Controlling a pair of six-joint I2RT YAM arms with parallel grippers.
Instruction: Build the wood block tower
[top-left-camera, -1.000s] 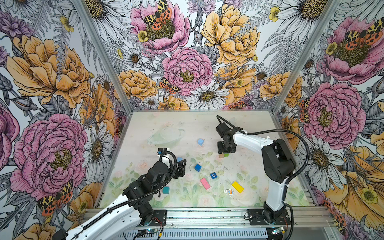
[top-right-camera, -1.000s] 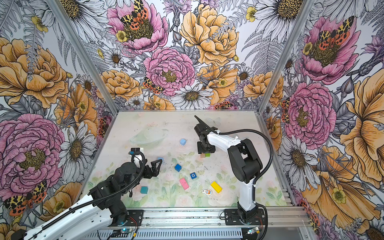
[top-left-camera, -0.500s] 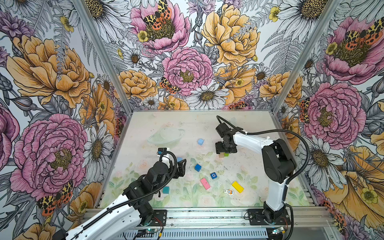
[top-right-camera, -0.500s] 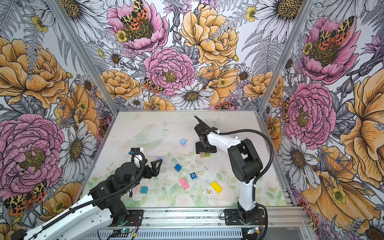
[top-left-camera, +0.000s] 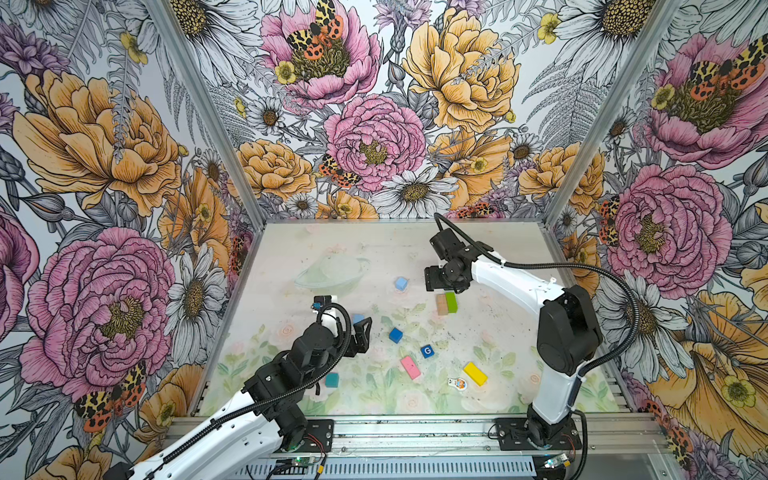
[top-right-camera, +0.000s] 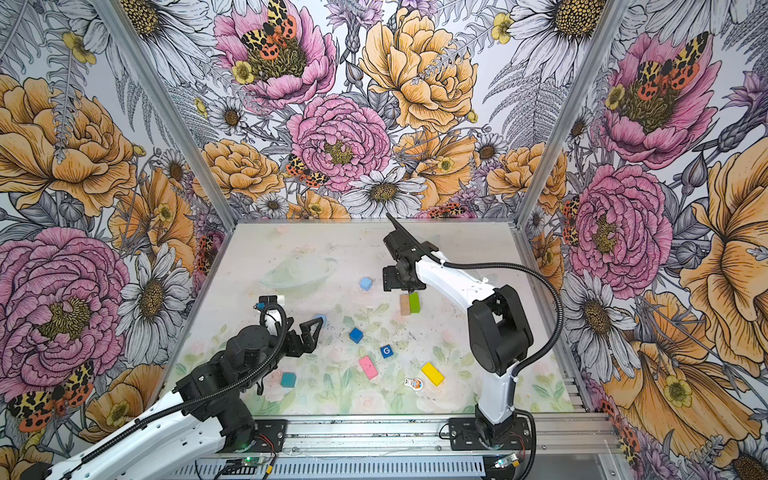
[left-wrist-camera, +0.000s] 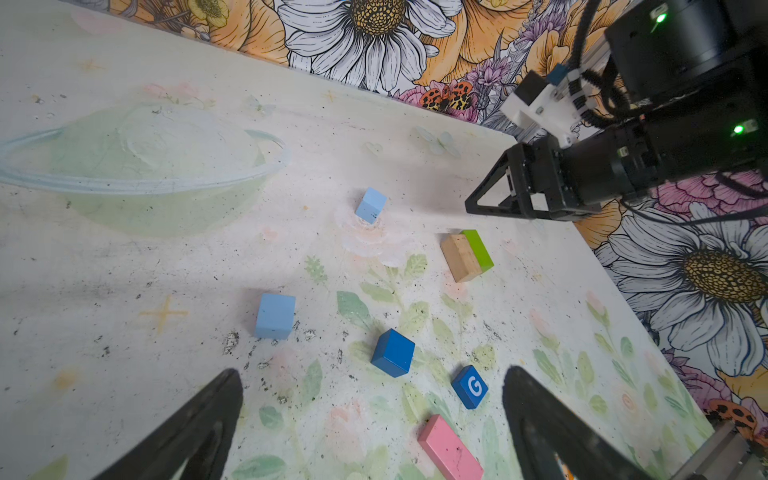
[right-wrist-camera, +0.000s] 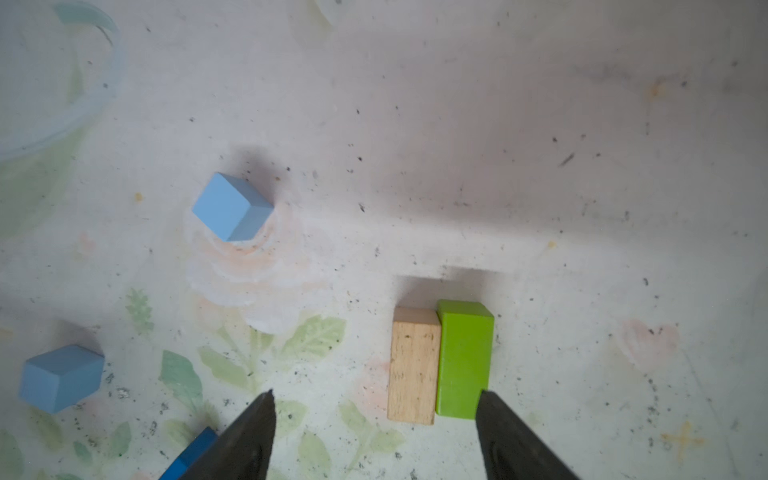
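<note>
No tower shows; the wood blocks lie scattered on the table. A plain-wood oblong (top-left-camera: 441, 304) and a green oblong (top-left-camera: 451, 302) touch side by side, just ahead of my right gripper (right-wrist-camera: 376, 395), which is open and empty above them (top-left-camera: 434, 286). My left gripper (left-wrist-camera: 374, 372) hovers open and empty at the left (top-left-camera: 361, 332). Before it lie a dark blue cube (left-wrist-camera: 392, 352), the G cube (left-wrist-camera: 470, 386) and a pink oblong (left-wrist-camera: 451, 449). Two light blue cubes (top-left-camera: 401, 284) (left-wrist-camera: 275, 316), a yellow oblong (top-left-camera: 475, 373) and a teal cube (top-left-camera: 331, 379) lie apart.
A flat white-and-orange cartoon figure (top-left-camera: 457, 383) lies beside the yellow oblong near the front. Floral walls close in the table (top-left-camera: 498, 257) on three sides, and a metal rail (top-left-camera: 415, 428) runs along the front with both arm bases on it.
My right gripper has opened wider and drawn back a little from the wood and green oblongs, which now show in full. The left arm has not moved.
</note>
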